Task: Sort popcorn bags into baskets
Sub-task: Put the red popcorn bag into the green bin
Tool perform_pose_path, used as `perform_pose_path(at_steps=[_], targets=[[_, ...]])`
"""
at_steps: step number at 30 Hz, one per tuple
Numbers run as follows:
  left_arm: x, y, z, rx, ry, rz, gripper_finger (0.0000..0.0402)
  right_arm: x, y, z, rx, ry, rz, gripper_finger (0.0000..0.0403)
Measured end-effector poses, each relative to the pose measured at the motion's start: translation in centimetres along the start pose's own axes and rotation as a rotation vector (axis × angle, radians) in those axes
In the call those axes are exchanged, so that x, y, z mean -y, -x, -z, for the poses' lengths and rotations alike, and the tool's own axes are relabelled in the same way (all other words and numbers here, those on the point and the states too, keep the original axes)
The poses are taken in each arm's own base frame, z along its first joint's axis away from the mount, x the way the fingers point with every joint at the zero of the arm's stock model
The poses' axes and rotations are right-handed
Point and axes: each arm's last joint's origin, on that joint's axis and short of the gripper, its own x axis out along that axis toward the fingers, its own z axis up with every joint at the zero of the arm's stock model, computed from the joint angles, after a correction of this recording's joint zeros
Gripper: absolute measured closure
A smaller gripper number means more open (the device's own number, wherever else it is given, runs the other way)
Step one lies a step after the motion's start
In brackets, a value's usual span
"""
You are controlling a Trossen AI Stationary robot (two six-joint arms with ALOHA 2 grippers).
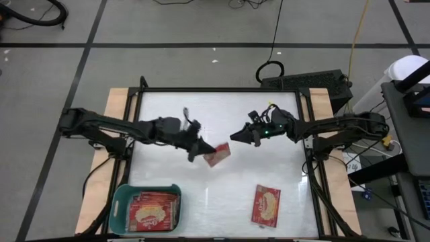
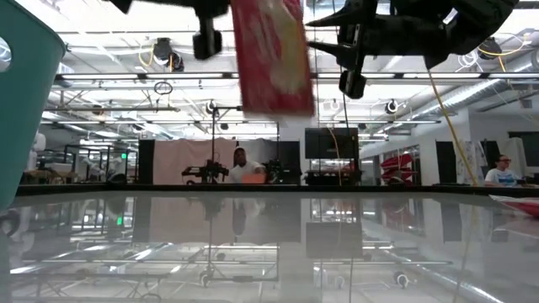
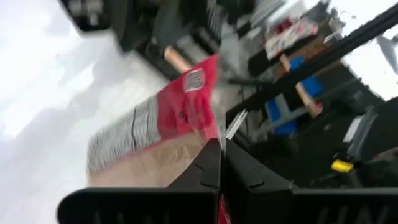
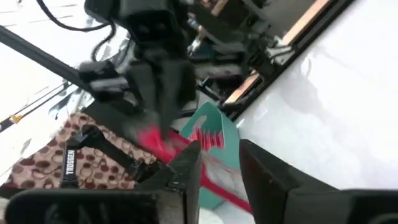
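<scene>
One red popcorn bag (image 1: 217,154) is up in the air over the middle of the table, held by my left gripper (image 1: 199,147), which is shut on it. In the low view the bag (image 2: 271,55) hangs well above the tabletop. My right gripper (image 1: 235,136) hovers open just right of the bag, fingers pointing toward it and touching nothing. A second red bag (image 1: 266,205) lies flat near the table's near edge, picture side up. The teal basket (image 1: 122,196) sits at the near-left corner with several red bags (image 1: 153,210) lying inside. My left gripper pinches the bag between its two shut fingers (image 3: 208,163) at one edge (image 3: 210,138), coming from the table's left and slanting down. The bag is lifted clear and hangs below the fingers. Its red side with a grey-white striped panel (image 3: 124,134) faces the wrist camera.
Bare white tabletop (image 1: 168,107) lies between the arms and the far edge. The basket wall (image 2: 25,84) fills the left of the low view. People and equipment stand in the room beyond the table.
</scene>
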Motion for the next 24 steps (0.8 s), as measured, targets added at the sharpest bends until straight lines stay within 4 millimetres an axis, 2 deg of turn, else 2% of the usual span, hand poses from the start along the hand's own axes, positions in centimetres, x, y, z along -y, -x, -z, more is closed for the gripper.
perform_pose_path(at_steps=[5,12,16,21,24], targets=[[2.2,2.9,-1.4,0.087,0.025,0.068,0.04,0.0,0.0,-0.1,0.023,-0.036,0.007,0.0269],[4.5,5.9,-2.3,0.147,0.048,0.201,0.04,-0.6,0.0,-0.3,0.048,0.041,-0.042,0.0216],[5.0,6.4,-2.7,0.184,0.044,0.245,0.04,-1.0,-0.3,0.3,0.063,0.176,-0.028,0.0196],[5.1,6.5,-2.8,0.19,0.068,0.258,0.04,-1.6,-0.6,0.7,0.128,0.326,-0.02,0.0193],[5.1,6.5,-2.8,0.19,0.07,0.258,0.0399,-1.4,-0.9,0.8,0.13,0.357,-0.025,0.0193]])
